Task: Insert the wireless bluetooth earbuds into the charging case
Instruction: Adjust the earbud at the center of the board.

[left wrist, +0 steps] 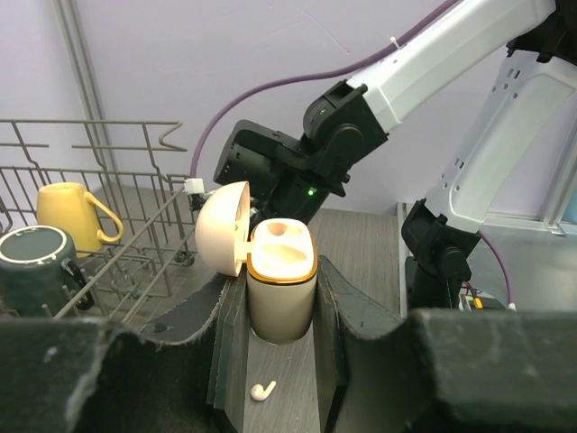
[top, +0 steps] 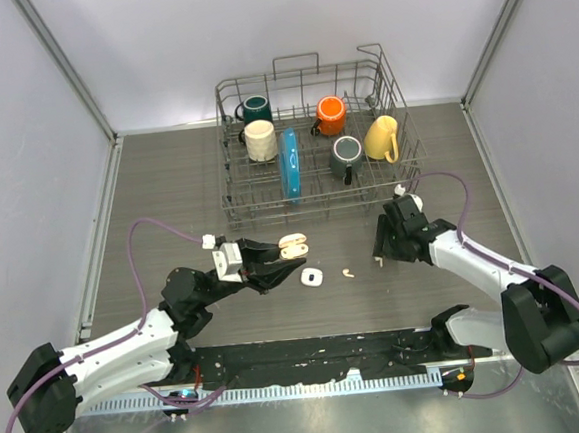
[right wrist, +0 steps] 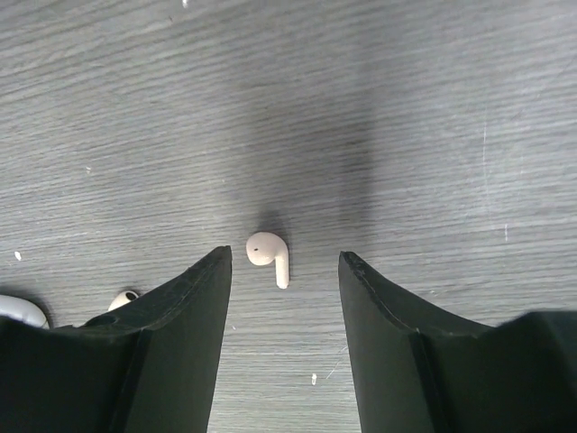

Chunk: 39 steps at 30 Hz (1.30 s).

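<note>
Earbud (right wrist: 269, 257): between spread right gripper (right wrist: 284, 261) fingers, stem crosswise to closing line; left gripper (left wrist: 280, 311) clamps open charging case (left wrist: 281, 271).

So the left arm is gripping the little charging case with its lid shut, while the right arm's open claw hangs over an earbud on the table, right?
Not quite: the lid is flipped open, as the left wrist view shows. The rest holds: the left gripper clamps the case, and the open right gripper hangs over an earbud on the table.
</note>
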Motion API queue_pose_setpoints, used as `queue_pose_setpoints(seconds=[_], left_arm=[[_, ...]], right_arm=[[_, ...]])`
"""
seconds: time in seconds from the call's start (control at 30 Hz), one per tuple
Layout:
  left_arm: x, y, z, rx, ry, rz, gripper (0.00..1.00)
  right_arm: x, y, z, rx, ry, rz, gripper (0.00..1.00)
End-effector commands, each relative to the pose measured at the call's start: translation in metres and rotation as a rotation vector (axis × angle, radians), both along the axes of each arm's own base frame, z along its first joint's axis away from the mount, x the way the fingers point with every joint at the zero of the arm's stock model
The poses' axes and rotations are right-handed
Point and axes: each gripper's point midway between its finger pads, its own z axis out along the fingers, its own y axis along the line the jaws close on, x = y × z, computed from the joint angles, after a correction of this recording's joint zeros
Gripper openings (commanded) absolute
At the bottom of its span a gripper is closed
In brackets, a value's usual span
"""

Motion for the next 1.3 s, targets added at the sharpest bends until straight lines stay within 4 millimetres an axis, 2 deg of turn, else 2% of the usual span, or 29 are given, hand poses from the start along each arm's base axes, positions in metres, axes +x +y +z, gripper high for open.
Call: queue_pose_setpoints(seconds=[0.0, 0.13, 0.3, 0.6, 0.73, 1.1, 1.27], left_arm=[[-0.002, 0.001, 0.019, -0.049, -0.031, -0.006, 0.0], [-0.003, 0.001, 0.019, -0.049, -0.03, -0.008, 0.0], [-0.004, 0.004, 0.019, -0.054, -0.03, -0.005, 0.0], [-0.003, 0.006, 0.017, -0.051, -0.03, 0.005, 0.0], [-0.003, 0.006, 0.017, -0.053, -0.03, 0.008, 0.0], [-0.004, 0.008, 0.017, -0.054, -0.029, 0.012, 0.0], [-0.004, 0.007, 0.017, -0.054, -0.029, 0.01, 0.0]], right_arm=[[0.011, 0.004, 0.015, -0.051, -0.018, 0.116, 0.55], [0.009, 0.01, 0.005, -0.032, 0.012, 0.141, 0.52], [0.011, 0.013, 0.004, -0.037, 0.015, 0.16, 0.47], [0.011, 0.014, -0.008, -0.063, 0.047, 0.174, 0.46], [0.009, 0.014, -0.01, -0.071, 0.056, 0.173, 0.4], [0.004, 0.015, -0.006, -0.08, 0.064, 0.184, 0.39], [0.004, 0.011, -0.008, -0.098, 0.072, 0.15, 0.33]])
